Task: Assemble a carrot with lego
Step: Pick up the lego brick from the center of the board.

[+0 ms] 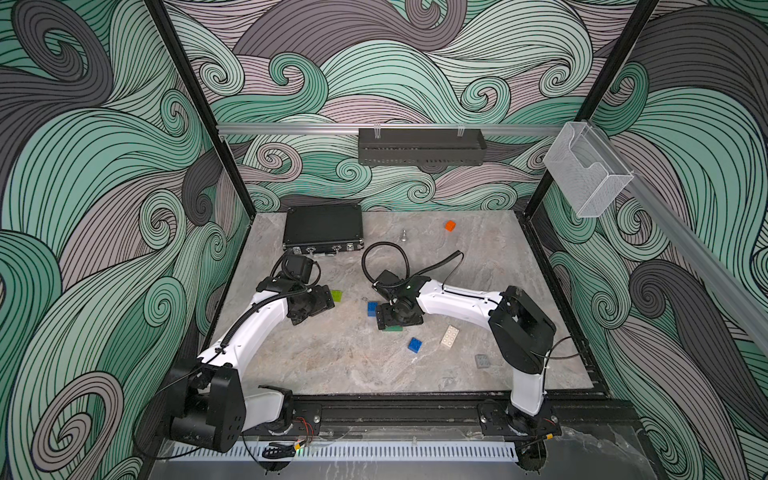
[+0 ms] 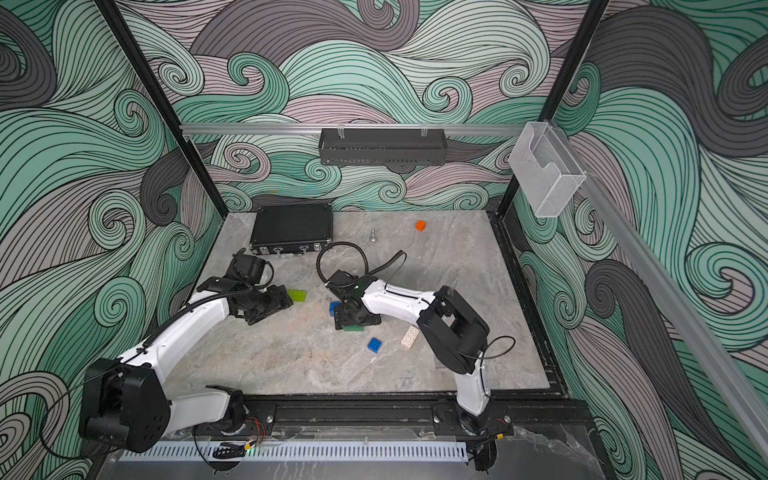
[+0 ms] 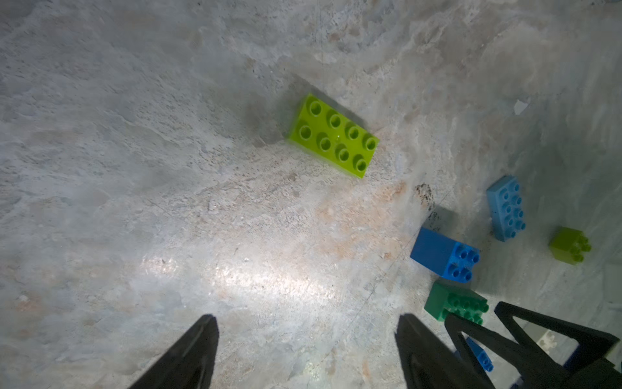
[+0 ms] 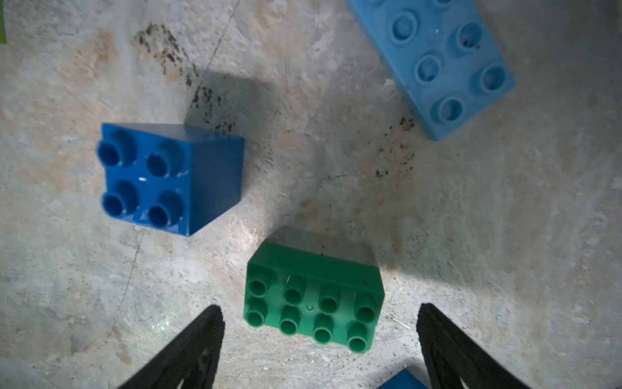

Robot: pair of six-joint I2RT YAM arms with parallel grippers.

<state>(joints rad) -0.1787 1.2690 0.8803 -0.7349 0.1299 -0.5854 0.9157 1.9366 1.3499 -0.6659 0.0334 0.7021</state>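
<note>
Glossy studded plastic lego bricks [image 1: 414, 345] lie loose on the mottled stone-look surface [image 1: 353, 361]. Lime oblong brick [image 3: 333, 134] lies ahead of left end effector [image 3: 308, 323], jaws apart, empty. Dark green oblong brick [image 4: 313, 296] sits between right end effector [image 4: 319, 308] jaws, parted, no contact. Dark blue cube [image 4: 168, 175] nearby.

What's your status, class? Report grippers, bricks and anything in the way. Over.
Left gripper open, empty. Right gripper open, straddling dark green oblong plastic brick, not gripping. Carrot unbuilt, nothing joined. Dark blue square plastic brick close by, not touching.
</note>
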